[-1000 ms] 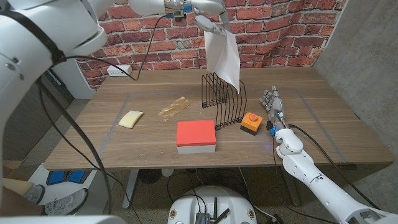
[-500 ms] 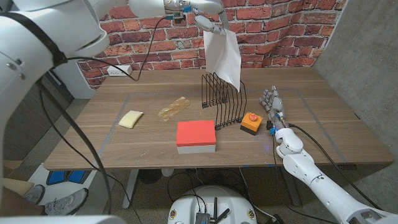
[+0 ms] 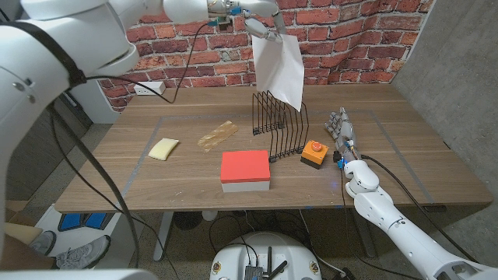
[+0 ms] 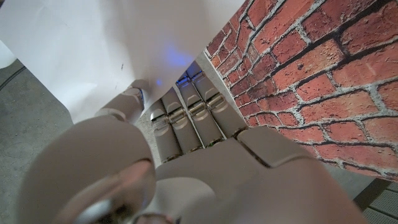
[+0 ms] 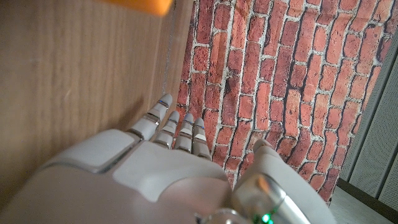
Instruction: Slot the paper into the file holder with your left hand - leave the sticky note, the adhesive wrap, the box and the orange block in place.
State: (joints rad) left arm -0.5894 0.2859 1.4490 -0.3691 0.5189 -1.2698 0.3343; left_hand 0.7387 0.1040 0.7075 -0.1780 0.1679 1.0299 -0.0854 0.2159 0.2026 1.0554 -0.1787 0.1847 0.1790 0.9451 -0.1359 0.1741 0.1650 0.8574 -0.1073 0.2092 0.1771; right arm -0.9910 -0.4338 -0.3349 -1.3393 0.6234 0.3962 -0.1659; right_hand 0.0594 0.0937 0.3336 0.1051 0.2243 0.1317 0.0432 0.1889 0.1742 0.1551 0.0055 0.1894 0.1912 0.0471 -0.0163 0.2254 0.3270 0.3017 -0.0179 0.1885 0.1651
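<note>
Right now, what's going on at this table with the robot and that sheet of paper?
The robot's left hand holds a white sheet of paper up over the black wire file holder, its lower corner hanging near the top of the slots, not yet slotted in. The right hand waits above the table beside the orange block, holding nothing. The red-topped box, sticky note and adhesive wrap sit untouched.

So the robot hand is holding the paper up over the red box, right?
Not quite. The left robot hand holds the paper up over the black file holder, not the red box, which sits nearer the table's front edge. The head view shows it.
</note>
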